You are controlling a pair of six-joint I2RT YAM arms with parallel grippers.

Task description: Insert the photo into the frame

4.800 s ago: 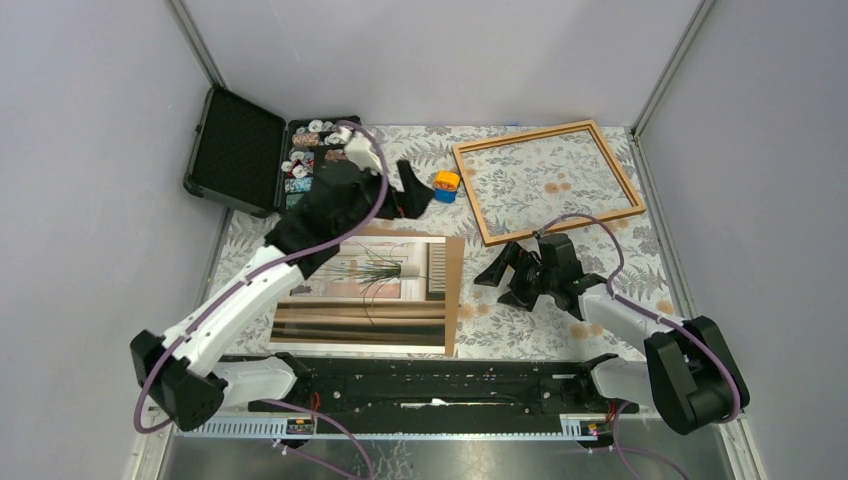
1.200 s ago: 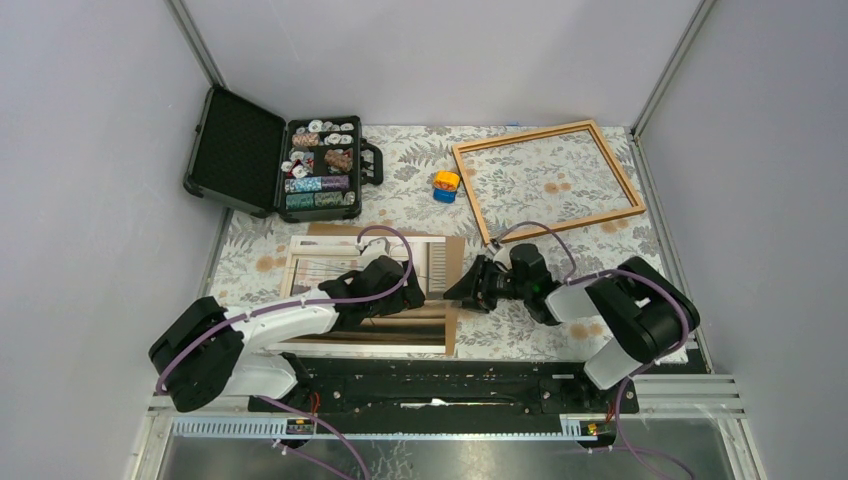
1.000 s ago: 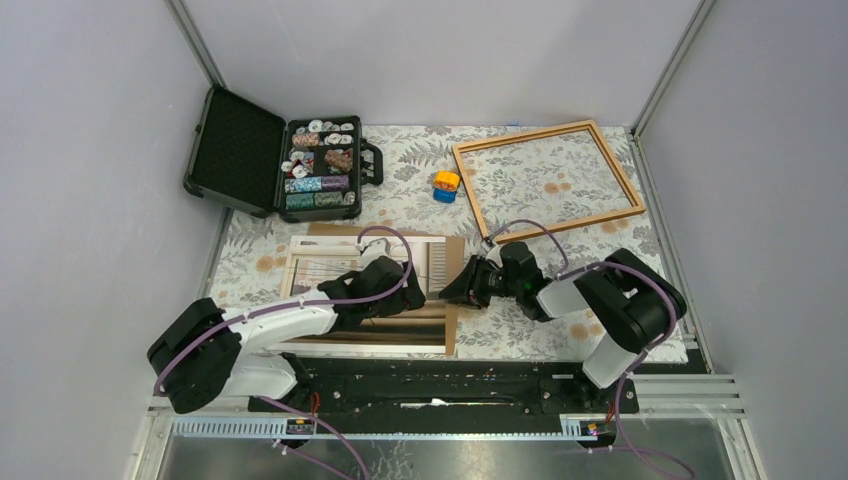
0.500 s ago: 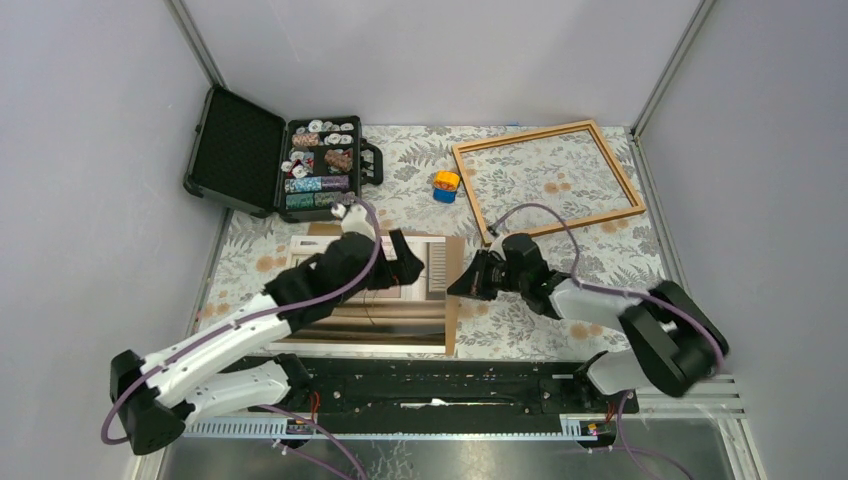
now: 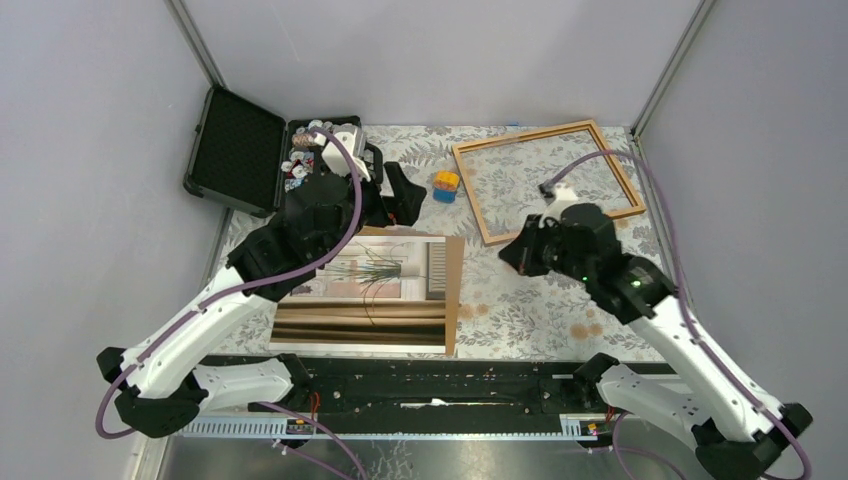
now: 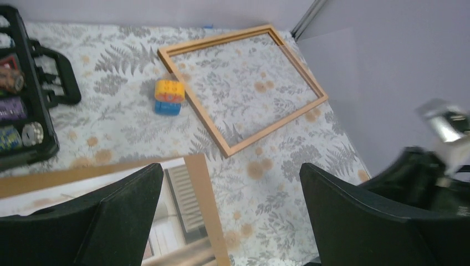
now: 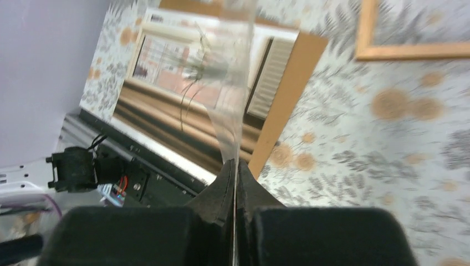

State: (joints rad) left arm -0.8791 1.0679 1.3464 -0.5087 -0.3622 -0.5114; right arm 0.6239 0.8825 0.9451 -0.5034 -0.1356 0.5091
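Photo (image 5: pixel 365 290) of the grassy plant lies face up on a brown board (image 5: pixel 453 290), low and left of middle in the top view. Wooden frame (image 5: pixel 528 135) lies flat on the flowery cloth (image 5: pixel 560 320) in the upper right, close to it. Left pincer (image 6: pixel 230 169) hangs with jaws wide apart, holding nothing. Right pincer (image 7: pixel 233 166) is squeezed tight on a thin see-through sheet (image 7: pixel 235 94). A yellow and blue block (image 5: pixel 445 185) sits just left of the frame.

Photo (image 5: pixel 370 300) lies flat, face up on the brown backing board (image 5: pixel 453 290): wispy plant, white pot, brown stripes. Frame (image 5: pixel 526 135), thin light wood, sits flat and empty, a bit skewed, just past the board's far right corner.
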